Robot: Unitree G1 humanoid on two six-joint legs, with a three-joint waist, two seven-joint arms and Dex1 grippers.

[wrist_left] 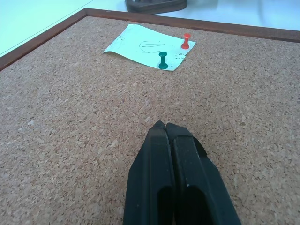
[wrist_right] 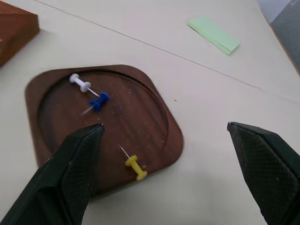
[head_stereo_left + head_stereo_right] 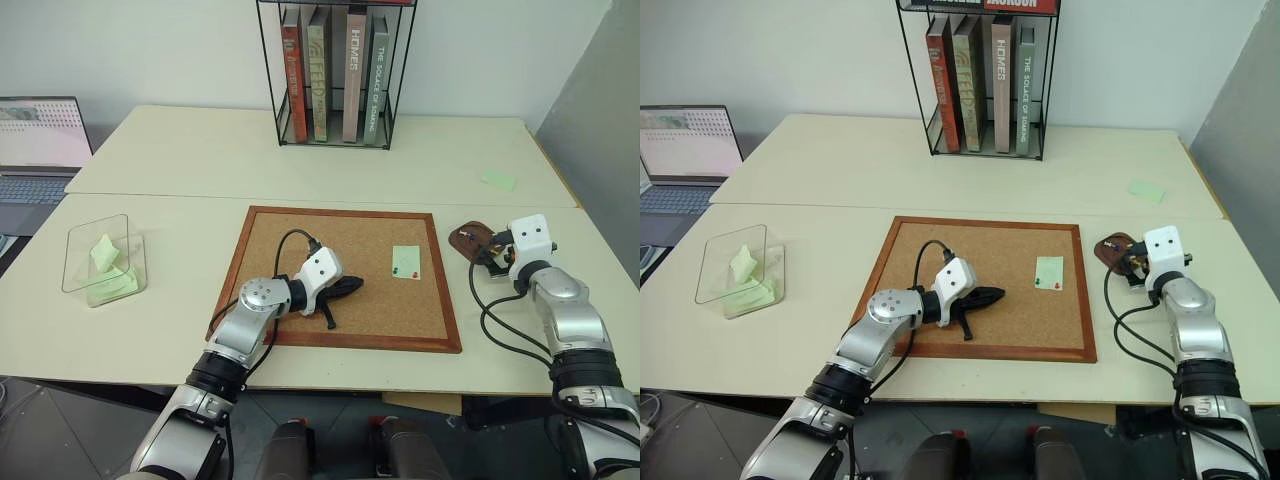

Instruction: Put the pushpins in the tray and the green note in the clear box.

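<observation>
The green note [image 1: 145, 47] lies flat on the corkboard [image 3: 300, 250], held by a red pushpin [image 1: 186, 41] and a green pushpin [image 1: 163, 61] along one edge. My left gripper [image 3: 350, 286] rests low over the cork a short way left of the note, shut and holding nothing. The dark wooden tray [image 2: 140, 112] sits just past the board's right edge and holds a white pin [image 2: 80, 83], a blue pin [image 2: 99, 101] and a yellow pin [image 2: 135, 167]. My right gripper [image 2: 165, 125] hovers over the tray, open and holding nothing. The clear box [image 3: 85, 240] stands far left.
Folded pale green papers [image 3: 105, 255] lie inside the clear box. A wire rack of books [image 3: 335, 70] stands at the back centre. A laptop [image 3: 35, 150] sits at the far left. A pale green pad [image 3: 498, 180] lies on the table behind the tray.
</observation>
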